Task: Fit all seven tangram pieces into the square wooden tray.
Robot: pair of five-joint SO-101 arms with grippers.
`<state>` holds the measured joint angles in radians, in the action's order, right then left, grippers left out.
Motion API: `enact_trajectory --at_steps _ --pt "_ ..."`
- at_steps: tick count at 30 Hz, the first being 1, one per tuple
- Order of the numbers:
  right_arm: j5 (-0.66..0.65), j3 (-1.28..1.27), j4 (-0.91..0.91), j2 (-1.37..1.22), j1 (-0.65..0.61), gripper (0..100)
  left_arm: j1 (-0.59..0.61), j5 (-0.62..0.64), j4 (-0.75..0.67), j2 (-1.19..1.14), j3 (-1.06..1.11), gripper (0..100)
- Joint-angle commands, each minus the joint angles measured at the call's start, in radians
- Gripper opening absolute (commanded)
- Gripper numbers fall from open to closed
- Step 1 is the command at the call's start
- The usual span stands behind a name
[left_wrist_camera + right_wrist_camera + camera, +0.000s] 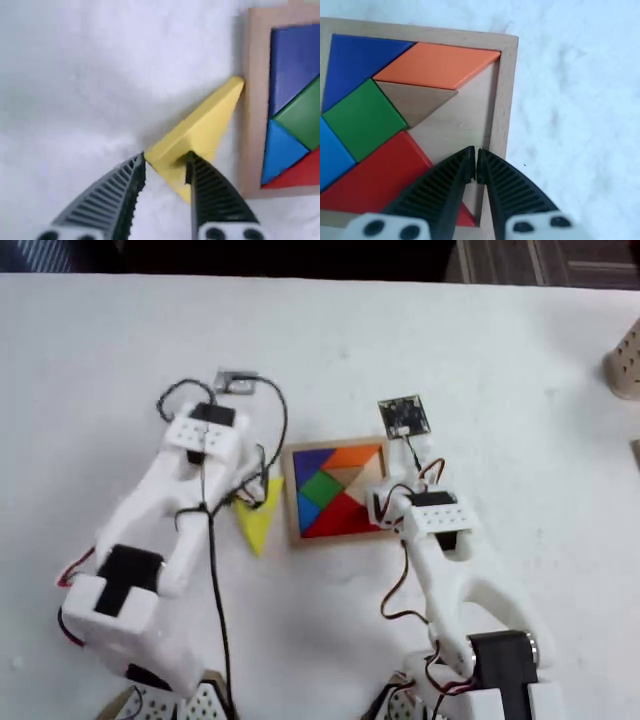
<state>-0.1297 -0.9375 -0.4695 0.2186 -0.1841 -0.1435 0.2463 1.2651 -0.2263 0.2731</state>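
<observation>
The square wooden tray [291,505] lies between the two arms. It holds a dark blue triangle [360,57], an orange parallelogram [437,65], a brown triangle [417,102], a green square [362,120], a light blue triangle [282,152] and a red triangle [380,177]. A bare triangular gap [465,127] remains by the tray's right rim [502,100]. The yellow triangle [200,132] is tilted just left of the tray, its far tip touching the rim [255,100]. My left gripper [165,162] is partly open at its left corner. My right gripper [476,156] is shut and empty over the gap.
A small circuit board [404,416] lies just behind the tray, and a grey module [237,382] on a black cable lies behind the left arm. A wooden object [625,365] stands at the far right edge. White tabletop surrounds the tray.
</observation>
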Motion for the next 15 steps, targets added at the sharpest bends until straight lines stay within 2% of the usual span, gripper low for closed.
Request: enact_trajectory --at_steps 1,6,15 --pt "-0.018 0.023 0.022 0.010 0.012 1.8 -0.096 0.005 -0.020 0.065 0.038 8" --pt "-0.018 0.023 0.022 0.012 0.012 1.8 -0.170 0.005 -0.051 0.073 0.064 8" --pt "-0.018 0.023 0.022 0.012 0.012 1.8 -0.177 0.005 -0.063 0.074 0.066 8"
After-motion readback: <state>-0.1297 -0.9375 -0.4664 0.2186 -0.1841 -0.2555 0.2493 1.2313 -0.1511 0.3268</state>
